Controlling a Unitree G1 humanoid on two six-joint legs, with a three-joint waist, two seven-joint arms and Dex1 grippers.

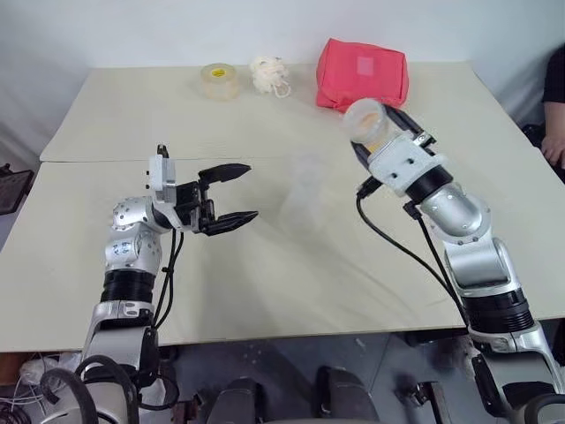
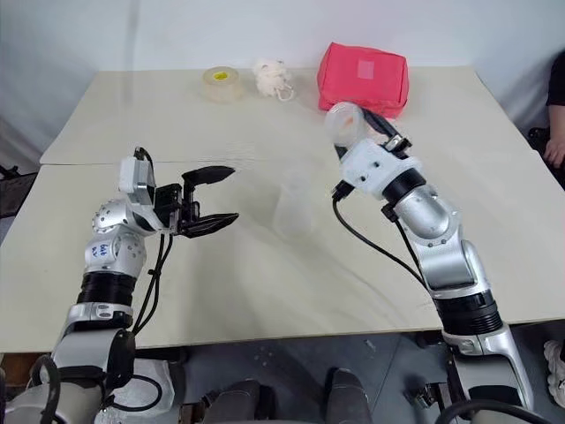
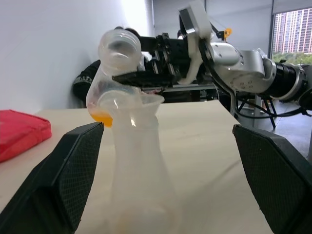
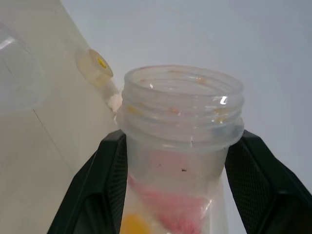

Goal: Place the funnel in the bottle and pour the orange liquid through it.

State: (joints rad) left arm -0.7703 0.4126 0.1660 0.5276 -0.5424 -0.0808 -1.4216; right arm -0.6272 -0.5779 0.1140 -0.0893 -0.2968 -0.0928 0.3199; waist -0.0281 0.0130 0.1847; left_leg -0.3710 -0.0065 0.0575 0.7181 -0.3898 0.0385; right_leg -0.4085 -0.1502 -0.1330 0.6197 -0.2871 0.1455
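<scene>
A clear bottle [image 1: 305, 190] stands mid-table, hard to see from above. In the left wrist view it [image 3: 141, 185] narrows to a neck, and the funnel's [image 3: 142, 101] flared rim sits on top. My left gripper [image 1: 234, 194] is open just left of the bottle, with its fingertips short of it and not touching. My right gripper [image 1: 366, 124] is shut on a small clear jar [image 4: 180, 112], held tilted up beside and above the funnel. The orange liquid [image 3: 103, 117] lies pooled in the jar's low end.
Along the table's far edge lie a red pouch [image 1: 362, 72], a white ball of string [image 1: 269, 75] and a tape roll [image 1: 219, 80]. A person [image 1: 554, 115] sits at the right edge. A seam [image 1: 106, 159] crosses the tabletop.
</scene>
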